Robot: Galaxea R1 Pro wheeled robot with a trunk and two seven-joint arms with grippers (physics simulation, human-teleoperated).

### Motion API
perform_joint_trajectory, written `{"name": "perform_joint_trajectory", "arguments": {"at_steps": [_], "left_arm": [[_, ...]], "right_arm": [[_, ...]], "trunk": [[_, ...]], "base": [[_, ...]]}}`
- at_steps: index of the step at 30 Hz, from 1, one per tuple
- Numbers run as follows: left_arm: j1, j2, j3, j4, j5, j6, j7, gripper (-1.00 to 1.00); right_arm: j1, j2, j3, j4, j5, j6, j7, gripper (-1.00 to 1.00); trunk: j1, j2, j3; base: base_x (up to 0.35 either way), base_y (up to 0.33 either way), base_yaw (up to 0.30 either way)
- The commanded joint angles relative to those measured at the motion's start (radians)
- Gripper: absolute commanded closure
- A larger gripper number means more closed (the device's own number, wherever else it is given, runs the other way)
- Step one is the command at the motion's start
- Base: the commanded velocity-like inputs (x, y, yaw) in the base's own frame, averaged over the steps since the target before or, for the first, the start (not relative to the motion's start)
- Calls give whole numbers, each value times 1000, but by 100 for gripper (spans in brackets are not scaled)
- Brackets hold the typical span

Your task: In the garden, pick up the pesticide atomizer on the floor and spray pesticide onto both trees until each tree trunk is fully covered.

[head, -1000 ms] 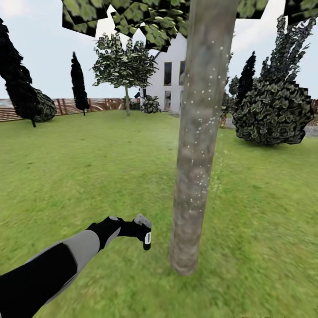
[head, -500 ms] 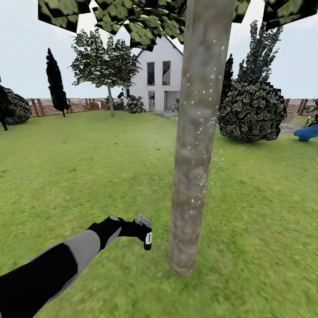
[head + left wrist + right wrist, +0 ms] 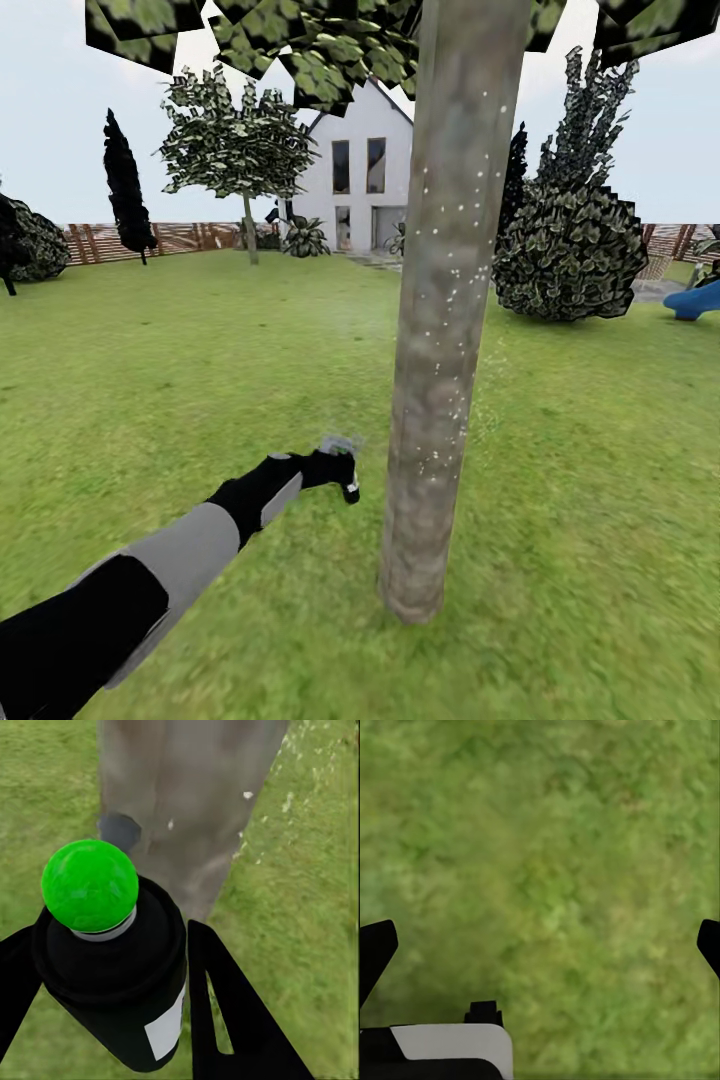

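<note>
Two trees are showing in the head view: the near tree trunk (image 3: 445, 300), a mottled grey-brown column, is standing upright on the lawn (image 3: 180, 370) and running out of frame at the top, while the far tree (image 3: 238, 140) is standing well apart, near the slatted fence (image 3: 170, 238). One white house (image 3: 360, 170) is sitting behind the far tree. One large round bush (image 3: 570, 250) is standing beyond the near trunk on the robot's right side, and two narrow dark columns are rising by the fence.

White specks of pesticide (image 3: 450, 290) are dotting the near trunk, mostly over its middle and upper part; the base is looking bare.

One left hand (image 3: 338, 470) is reaching toward the trunk and gripping one pesticide atomizer (image 3: 112, 960), with a black finger pressing on each side of it. The atomizer is showing a black cylindrical body, a white label and a round green cap, and is sitting just beside the trunk (image 3: 187, 810). In the head view it is too small to make out clearly.

One right hand (image 3: 540, 945) is hanging over grass, its fingertips spread wide apart and cut off at the frame edges, holding nothing.
</note>
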Motion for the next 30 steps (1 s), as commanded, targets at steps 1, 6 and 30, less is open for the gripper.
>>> {"name": "perform_joint_trajectory", "arguments": {"at_steps": [1, 6, 30], "left_arm": [[0, 1, 0, -62, -3, 49, 1, 100], [-1, 0, 178, -268, -6, 325, 4, 100], [-626, 9, 435, -221, -4, 766, -74, 100]], "right_arm": [[0, 0, 0, 0, 0, 0, 0, -100], [0, -4, -1, 0, 0, -1, 1, -100], [1, -5, 1, 0, 0, -1, 1, -100]], "trunk": [[0, 0, 0], [0, 0, 0], [0, 0, 0]], "base": [[0, 0, 0], [0, 0, 0], [0, 0, 0]]}}
